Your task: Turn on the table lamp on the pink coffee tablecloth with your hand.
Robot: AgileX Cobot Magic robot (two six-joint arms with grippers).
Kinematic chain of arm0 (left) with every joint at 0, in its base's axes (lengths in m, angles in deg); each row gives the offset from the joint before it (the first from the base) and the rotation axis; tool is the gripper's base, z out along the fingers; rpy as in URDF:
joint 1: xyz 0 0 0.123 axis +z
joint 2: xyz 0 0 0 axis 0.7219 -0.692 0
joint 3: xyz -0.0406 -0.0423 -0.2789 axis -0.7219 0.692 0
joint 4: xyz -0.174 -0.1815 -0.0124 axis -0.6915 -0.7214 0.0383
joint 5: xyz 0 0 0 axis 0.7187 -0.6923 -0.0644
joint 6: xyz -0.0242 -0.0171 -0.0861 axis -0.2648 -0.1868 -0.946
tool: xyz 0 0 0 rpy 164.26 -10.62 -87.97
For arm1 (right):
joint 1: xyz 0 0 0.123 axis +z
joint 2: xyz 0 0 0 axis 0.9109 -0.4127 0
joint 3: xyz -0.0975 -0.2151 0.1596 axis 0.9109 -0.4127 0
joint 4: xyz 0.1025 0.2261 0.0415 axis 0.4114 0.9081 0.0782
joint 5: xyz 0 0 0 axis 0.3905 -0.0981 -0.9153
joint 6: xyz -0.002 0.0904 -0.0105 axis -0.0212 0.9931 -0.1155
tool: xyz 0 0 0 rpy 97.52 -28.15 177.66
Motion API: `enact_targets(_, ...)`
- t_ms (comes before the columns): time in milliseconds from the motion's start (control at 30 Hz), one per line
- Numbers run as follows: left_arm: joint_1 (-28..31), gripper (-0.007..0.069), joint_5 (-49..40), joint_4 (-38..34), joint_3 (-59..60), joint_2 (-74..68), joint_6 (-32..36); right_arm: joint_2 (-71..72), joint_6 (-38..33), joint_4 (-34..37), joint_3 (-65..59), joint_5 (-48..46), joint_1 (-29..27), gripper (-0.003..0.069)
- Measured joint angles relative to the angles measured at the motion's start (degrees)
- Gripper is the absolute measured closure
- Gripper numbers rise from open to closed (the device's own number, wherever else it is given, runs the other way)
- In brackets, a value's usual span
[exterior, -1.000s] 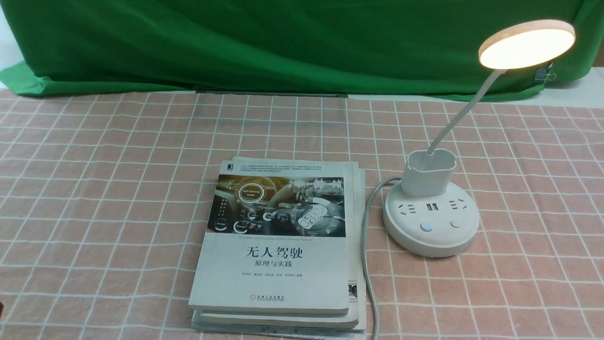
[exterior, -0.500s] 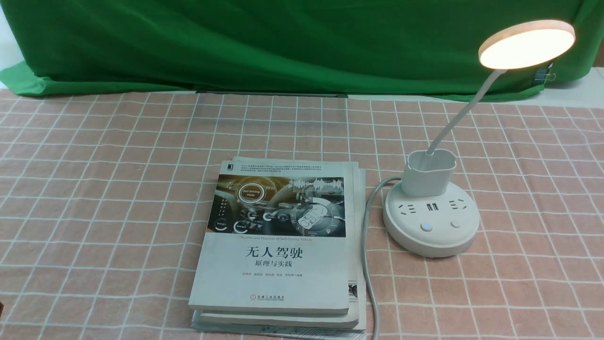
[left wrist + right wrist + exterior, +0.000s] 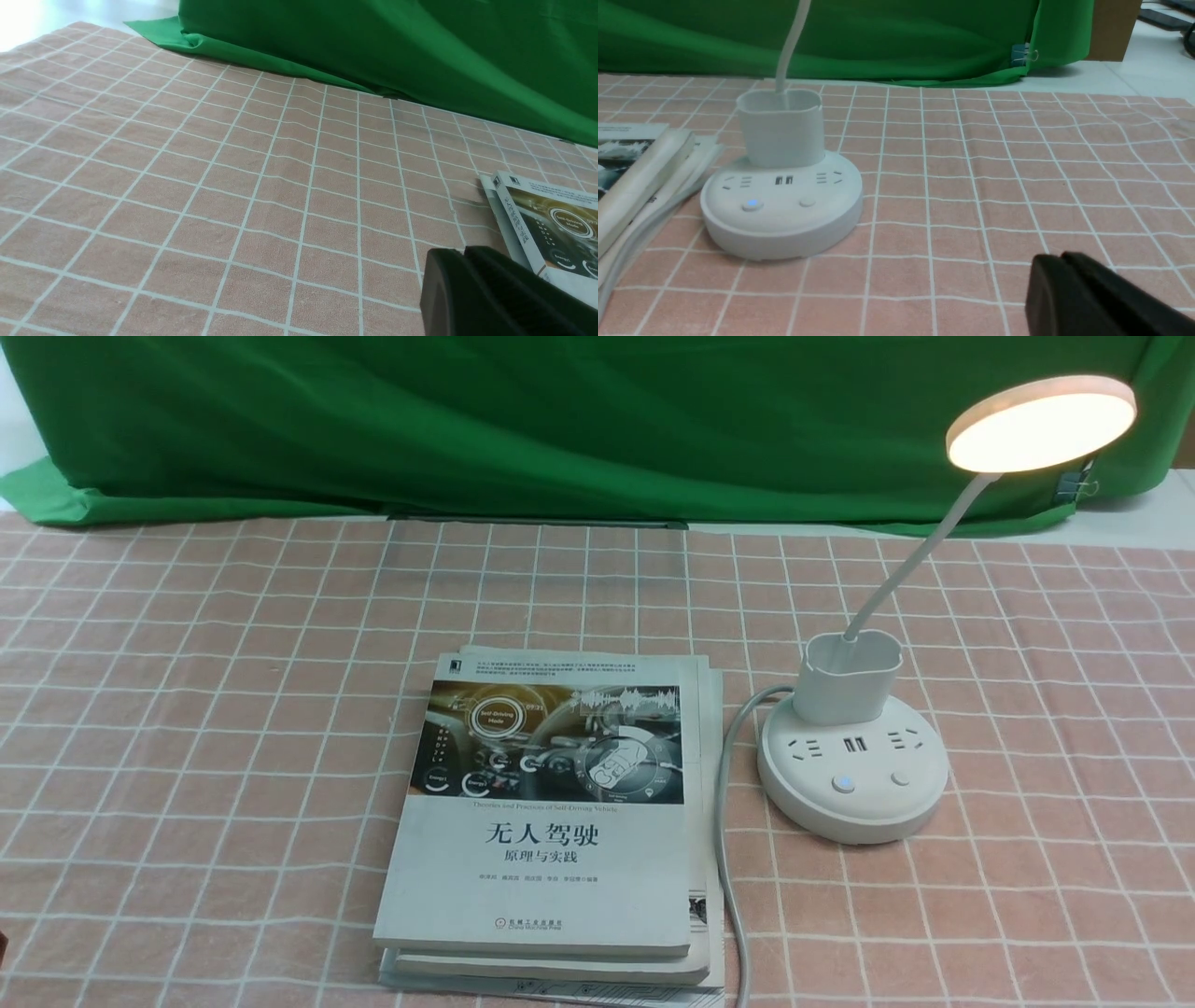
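The table lamp (image 3: 851, 775) is seen lit on the pink coffee tablecloth (image 3: 187, 709), beside a stack of books (image 3: 551, 821) titled "无人驾驶". The right gripper (image 3: 1064, 280), jaws pressed together and empty, is held well apart from the base. The left gripper (image 3: 462, 275) is likewise closed.

Green cloth backdrop (image 3: 560, 420) hangs behind table; pale floor (image 3: 1148, 46), brown panel (image 3: 1111, 28) beyond it.
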Motion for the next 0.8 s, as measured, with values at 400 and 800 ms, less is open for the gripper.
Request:
enact_targets(400,0.0,0.0606,0.0,-0.05,0.0,0.0,-0.05,0.0,0.0,0.0,0.0,0.0,0.0,0.0594)
enact_targets(800,0.0,0.0606,0.0,-0.11,0.0,0.0,-0.05,0.0,0.0,0.0,0.0,0.0,0.0,0.0564)
